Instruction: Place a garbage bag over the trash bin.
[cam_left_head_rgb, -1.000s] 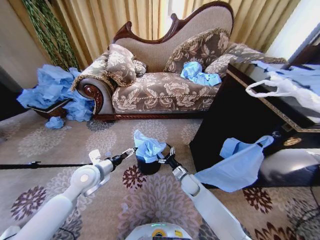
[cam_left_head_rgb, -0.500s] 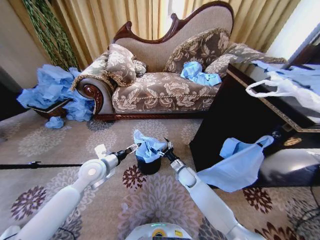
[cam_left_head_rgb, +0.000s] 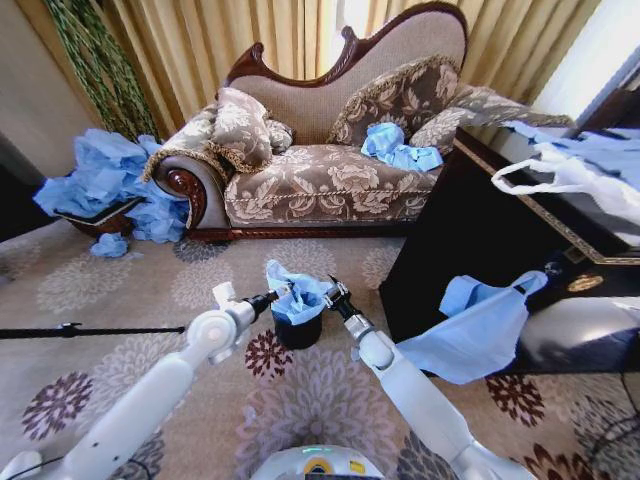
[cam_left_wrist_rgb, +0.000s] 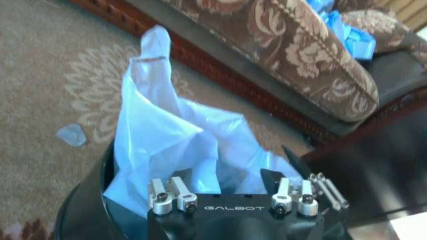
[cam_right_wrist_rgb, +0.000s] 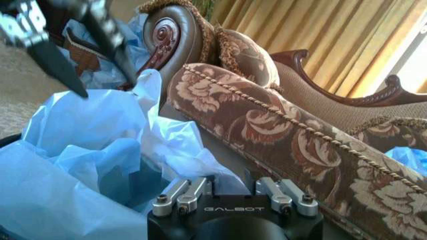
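Standing on the carpet before the sofa (cam_left_head_rgb: 330, 170), the bin (cam_left_head_rgb: 298, 330) has the bag (cam_left_head_rgb: 295, 295) bunched in its mouth. Left gripper (cam_left_head_rgb: 283, 293) and right gripper (cam_left_head_rgb: 328, 293) flank it, apparently to spread the rim; I cannot tell either grip.

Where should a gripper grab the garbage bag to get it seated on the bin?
Probably the garbage bag's loose upper edge, near the peak standing above the trash bin on the left gripper's side. Come from above and outside: that flap stands free, while the rest sags crumpled inside the bin. The right gripper sits opposite.
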